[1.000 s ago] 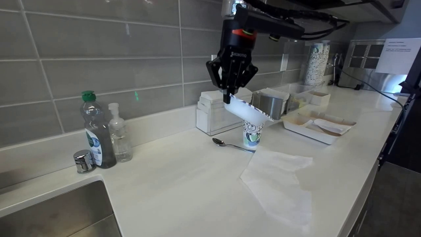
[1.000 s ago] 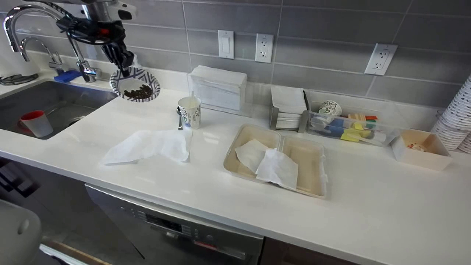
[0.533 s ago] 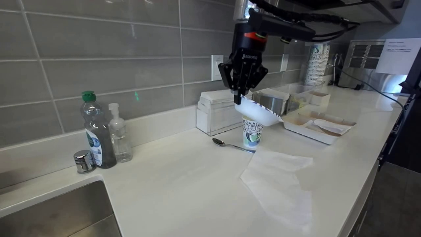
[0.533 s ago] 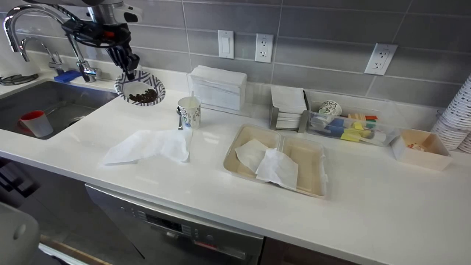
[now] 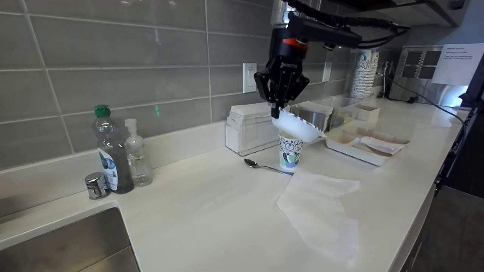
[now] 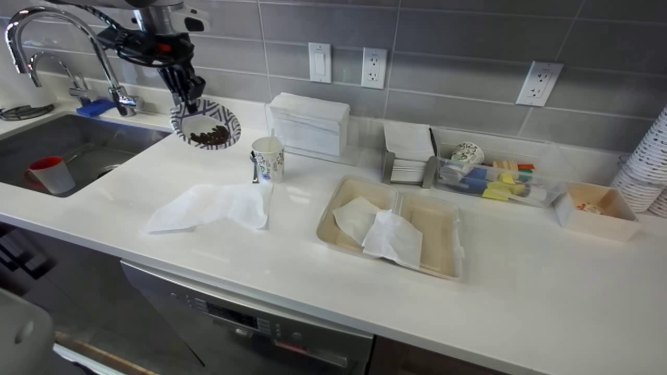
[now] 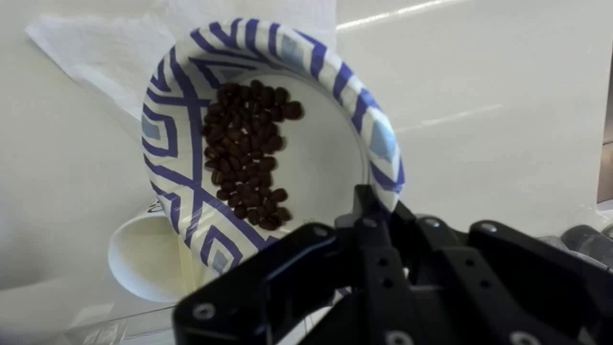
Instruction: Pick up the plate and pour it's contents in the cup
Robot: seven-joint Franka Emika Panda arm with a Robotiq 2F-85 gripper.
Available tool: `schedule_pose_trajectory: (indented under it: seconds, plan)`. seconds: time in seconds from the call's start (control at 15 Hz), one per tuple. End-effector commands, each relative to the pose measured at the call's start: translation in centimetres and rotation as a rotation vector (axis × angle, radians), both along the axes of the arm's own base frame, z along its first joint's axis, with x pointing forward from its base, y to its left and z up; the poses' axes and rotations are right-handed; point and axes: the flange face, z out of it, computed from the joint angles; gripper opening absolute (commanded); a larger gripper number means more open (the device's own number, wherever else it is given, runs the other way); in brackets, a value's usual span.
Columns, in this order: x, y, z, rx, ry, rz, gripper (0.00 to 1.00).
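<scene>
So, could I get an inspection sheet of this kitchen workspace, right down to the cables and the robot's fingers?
Surface: white counter, glossy.
Job's things: plate raised and tilted; brown bits in it; cup upright on the counter.
Clutter: spoon beside the cup; paper sheet; open container holding papers.
Fingers: the fingers are shut on the plate's rim.
Cables: black cables along the arm, above the plate.
Surroundings: sink with a red-and-white mug; grey tiled wall.
</scene>
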Motion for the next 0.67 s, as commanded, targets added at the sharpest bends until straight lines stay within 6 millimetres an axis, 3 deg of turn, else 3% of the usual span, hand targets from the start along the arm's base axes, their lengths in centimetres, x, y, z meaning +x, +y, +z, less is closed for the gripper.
schedule_pose_trajectory:
  seconds: [0.0, 0.27, 0.6]
  plan:
    - [1.1, -2.0, 0.3, 0.024, 0.043, 0.03, 0.01]
    - [2.1, -3.5, 0.0, 0.043, 0.065, 0.098, 0.01]
    - [4.1, -4.0, -1.2, 0.062, 0.072, 0.167, 0.01]
